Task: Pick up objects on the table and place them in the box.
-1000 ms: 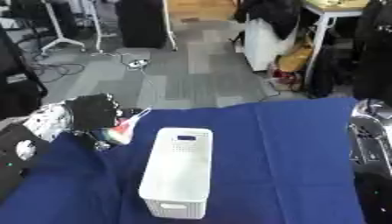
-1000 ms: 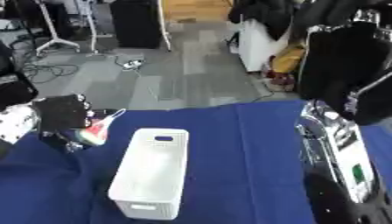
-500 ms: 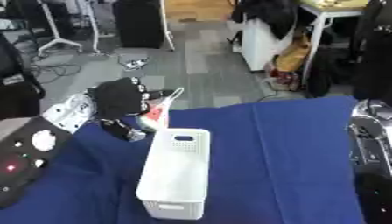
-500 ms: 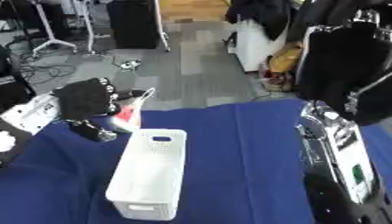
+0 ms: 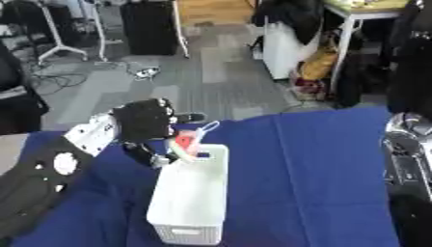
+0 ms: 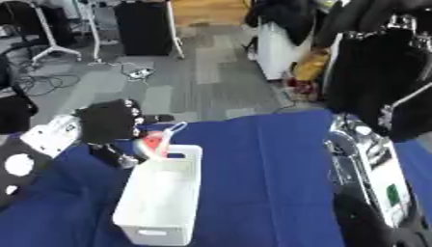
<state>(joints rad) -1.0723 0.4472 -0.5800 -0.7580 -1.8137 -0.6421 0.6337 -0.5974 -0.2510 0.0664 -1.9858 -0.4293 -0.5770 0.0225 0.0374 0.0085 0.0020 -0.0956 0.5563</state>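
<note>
A long white box (image 5: 191,192) with perforated sides stands on the blue-covered table (image 5: 303,159), its short end toward me. My left hand (image 5: 145,124) hovers at the box's far end, fingers curled round a red and white object (image 5: 186,143) that hangs just over the far rim. The object's shape is unclear; a thin white loop (image 5: 207,127) sticks up from it. My right arm (image 6: 371,169) lies along the right edge of the table; its hand shows raised at the top right.
Beyond the table's far edge lies grey floor with cables (image 5: 139,73), a black cabinet (image 5: 152,26), stands and a white table leg (image 5: 342,53). Dark clothing hangs at the far right (image 6: 380,62). Blue cloth spreads right of the box.
My left hand has carried the red and white object from the table's left side rightward to the box's far end. The camera view has shifted slightly.
</note>
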